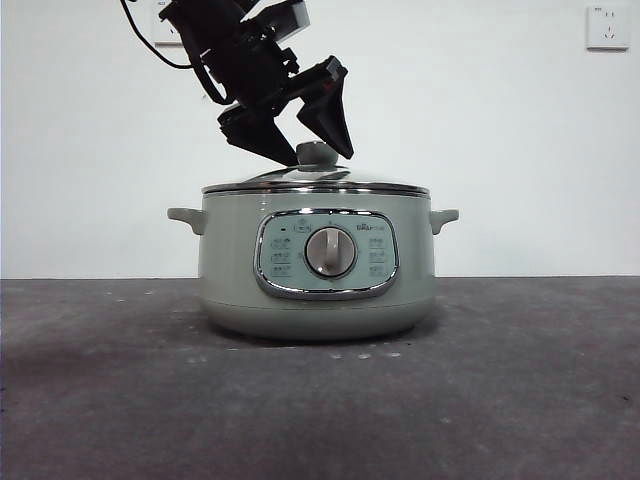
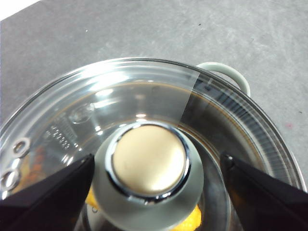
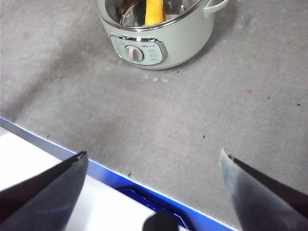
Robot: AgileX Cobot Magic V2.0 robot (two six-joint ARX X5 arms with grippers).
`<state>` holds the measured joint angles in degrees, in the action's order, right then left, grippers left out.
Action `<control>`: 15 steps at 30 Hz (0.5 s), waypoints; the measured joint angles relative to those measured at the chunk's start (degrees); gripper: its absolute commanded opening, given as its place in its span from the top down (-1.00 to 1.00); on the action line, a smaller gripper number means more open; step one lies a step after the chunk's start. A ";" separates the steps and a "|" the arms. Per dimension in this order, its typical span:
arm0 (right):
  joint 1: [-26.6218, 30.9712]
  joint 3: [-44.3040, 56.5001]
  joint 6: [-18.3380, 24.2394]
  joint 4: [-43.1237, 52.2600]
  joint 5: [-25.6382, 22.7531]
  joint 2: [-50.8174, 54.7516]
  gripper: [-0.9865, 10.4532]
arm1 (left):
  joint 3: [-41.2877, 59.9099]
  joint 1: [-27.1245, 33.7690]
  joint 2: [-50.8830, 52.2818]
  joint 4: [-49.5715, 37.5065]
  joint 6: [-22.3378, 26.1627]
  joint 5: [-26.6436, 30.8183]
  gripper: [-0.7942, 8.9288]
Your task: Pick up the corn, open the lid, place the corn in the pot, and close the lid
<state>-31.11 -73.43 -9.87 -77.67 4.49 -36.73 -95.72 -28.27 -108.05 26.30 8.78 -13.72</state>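
The glass lid [image 1: 315, 184] sits on the sage-green pot [image 1: 317, 265] at the middle of the grey surface [image 1: 520, 400]. The corn [image 3: 154, 11] lies inside the pot, seen through the glass. The left pincer [image 1: 303, 140] hangs open astride the lid's knob [image 2: 148, 162], jaws apart from it. The right pincer [image 3: 154, 192] waits open, well apart.

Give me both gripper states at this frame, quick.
Left gripper: open, jaws either side of the lid knob, not gripping.
Right gripper: open, holding nothing, back from the pot.
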 measured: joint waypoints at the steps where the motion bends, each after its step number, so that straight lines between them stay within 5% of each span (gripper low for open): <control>1: 0.00 0.00 0.00 0.00 0.00 0.00 0.02 | 0.00 0.04 0.44 0.20 -0.09 0.02 -0.08; 8: 0.00 0.00 0.00 -0.02 0.00 0.00 0.02 | 0.00 0.31 8.37 3.80 -0.50 0.02 -0.08; 15: 0.00 0.00 0.00 -0.02 0.00 0.00 0.02 | 0.00 0.37 20.57 21.44 -0.90 0.00 -0.08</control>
<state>-31.11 -73.43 -9.87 -77.69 4.49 -36.73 -95.72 -27.90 -87.48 47.75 7.88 -13.72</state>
